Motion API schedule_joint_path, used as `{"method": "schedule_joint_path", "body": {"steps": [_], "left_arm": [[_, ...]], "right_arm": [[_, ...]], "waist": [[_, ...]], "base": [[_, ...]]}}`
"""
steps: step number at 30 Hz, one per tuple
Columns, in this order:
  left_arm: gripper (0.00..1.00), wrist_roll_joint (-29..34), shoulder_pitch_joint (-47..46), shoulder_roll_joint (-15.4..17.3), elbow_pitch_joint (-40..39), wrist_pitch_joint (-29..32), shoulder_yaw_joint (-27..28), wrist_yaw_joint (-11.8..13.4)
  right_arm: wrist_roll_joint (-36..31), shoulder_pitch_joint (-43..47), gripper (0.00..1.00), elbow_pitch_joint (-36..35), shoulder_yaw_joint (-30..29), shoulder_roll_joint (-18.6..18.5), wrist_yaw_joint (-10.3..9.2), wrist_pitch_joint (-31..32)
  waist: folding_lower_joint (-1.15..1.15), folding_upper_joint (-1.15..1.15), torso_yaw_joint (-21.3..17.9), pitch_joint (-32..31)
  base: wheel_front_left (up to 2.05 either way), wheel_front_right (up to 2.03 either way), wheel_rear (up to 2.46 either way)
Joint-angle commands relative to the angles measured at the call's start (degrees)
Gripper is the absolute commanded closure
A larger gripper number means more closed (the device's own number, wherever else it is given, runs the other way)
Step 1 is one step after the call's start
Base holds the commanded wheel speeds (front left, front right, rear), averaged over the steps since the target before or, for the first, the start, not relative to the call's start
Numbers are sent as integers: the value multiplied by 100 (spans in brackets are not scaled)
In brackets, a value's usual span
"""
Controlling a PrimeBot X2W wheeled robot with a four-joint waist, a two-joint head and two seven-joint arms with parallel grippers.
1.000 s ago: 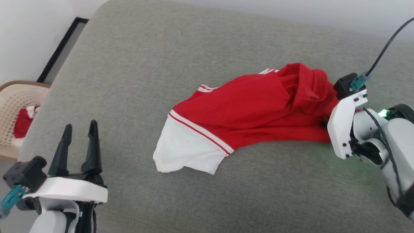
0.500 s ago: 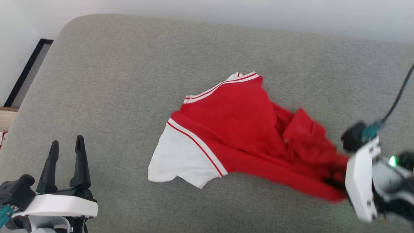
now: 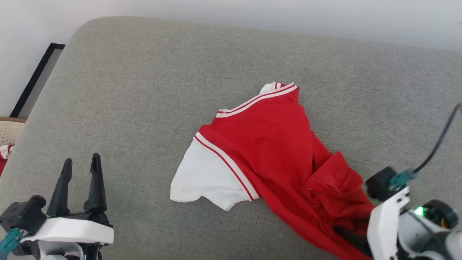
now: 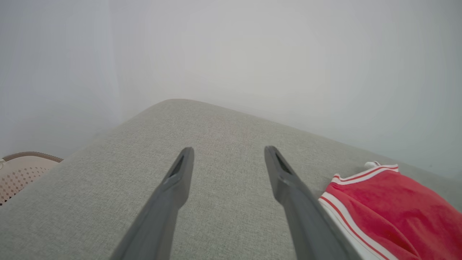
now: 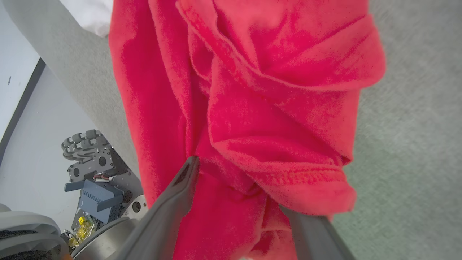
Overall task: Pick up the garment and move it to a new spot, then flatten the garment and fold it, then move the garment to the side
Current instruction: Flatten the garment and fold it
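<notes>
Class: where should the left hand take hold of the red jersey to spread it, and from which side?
Probably the hem corner of the white sleeve, approached from the robot's left, low along the cushion. It lies flat with free edges facing the open left hand; the red body is bunched.

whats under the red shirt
The grey cushion lies under the shirt. Its bunched lower end drapes over one fingertip of the open right gripper, hiding it. Anything else beneath the folds is covered.
</notes>
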Motion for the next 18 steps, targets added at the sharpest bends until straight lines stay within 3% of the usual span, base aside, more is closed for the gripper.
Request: {"method": "schedule_joint_path", "body": {"steps": [1, 11, 18], "left_arm": [[0, 61, -56, -7, 6, -29, 15, -33], [0, 146, -120, -118, -22, -29, 18, -112], [0, 207, -362, -291, 64, -29, -71, -214]], "right_arm": [[-20, 40, 0, -105, -114, 26, -2, 34], [-97, -468, 0, -1151, -1194, 277, -2, 638], [-450, -1685, 0, -467, -1237, 599, -2, 457]], "waist": [[0, 0, 19, 10], [0, 0, 165, 160], [0, 0, 455, 350]], "base": [[0, 0, 0], [0, 0, 0], [0, 0, 0]]}}
